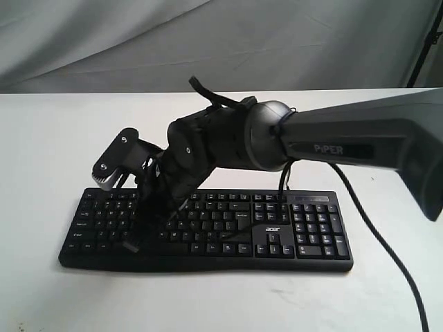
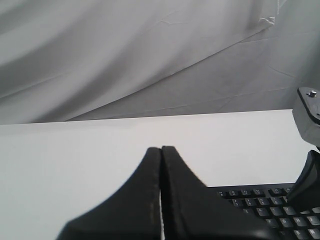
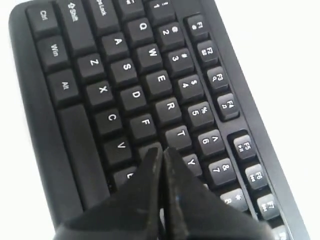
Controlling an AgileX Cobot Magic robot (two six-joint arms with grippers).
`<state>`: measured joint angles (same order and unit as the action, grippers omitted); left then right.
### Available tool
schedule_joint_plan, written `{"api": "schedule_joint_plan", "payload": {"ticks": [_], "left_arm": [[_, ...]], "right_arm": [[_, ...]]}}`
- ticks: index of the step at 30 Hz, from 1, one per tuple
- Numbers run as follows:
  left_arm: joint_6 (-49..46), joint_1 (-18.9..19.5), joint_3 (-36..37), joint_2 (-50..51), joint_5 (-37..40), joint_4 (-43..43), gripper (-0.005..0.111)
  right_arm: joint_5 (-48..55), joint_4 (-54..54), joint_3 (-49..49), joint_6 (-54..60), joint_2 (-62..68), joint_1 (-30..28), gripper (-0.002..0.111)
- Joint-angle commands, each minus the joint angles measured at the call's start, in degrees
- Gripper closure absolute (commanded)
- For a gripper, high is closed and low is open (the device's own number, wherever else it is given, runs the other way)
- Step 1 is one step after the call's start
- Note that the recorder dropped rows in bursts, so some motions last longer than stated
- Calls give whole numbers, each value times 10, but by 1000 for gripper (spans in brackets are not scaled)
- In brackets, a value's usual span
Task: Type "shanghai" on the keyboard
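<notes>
The black keyboard lies on the white table, with its "acer" logo near the arrow keys. My right gripper reaches across to the keyboard's left half, fingers shut and empty. In the right wrist view the right gripper has its tips over the spot between F, T, Y and V on the keyboard. The key under them is mostly hidden, and I cannot tell if they touch it. My left gripper is shut and empty above bare table, off the keyboard's corner. The exterior view does not show it.
A grey cloth backdrop hangs behind the table. The right arm's black cable trails over the table to the right of the keyboard. The right wrist's camera mount sticks out above the keyboard's left end.
</notes>
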<state>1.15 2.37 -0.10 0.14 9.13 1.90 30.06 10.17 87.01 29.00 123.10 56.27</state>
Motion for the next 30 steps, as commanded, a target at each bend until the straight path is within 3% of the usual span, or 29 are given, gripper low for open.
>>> {"api": "schedule_joint_plan", "payload": {"ticks": [1, 15, 30], "left_arm": [[2, -4, 1, -1, -3, -1, 107], [2, -4, 1, -1, -3, -1, 107], [2, -4, 1, -1, -3, -1, 107]], "right_arm": [[2, -4, 4, 5, 12, -4, 108], [52, -2, 71, 11, 48, -4, 108], [49, 13, 71, 25, 53, -4, 108]]}}
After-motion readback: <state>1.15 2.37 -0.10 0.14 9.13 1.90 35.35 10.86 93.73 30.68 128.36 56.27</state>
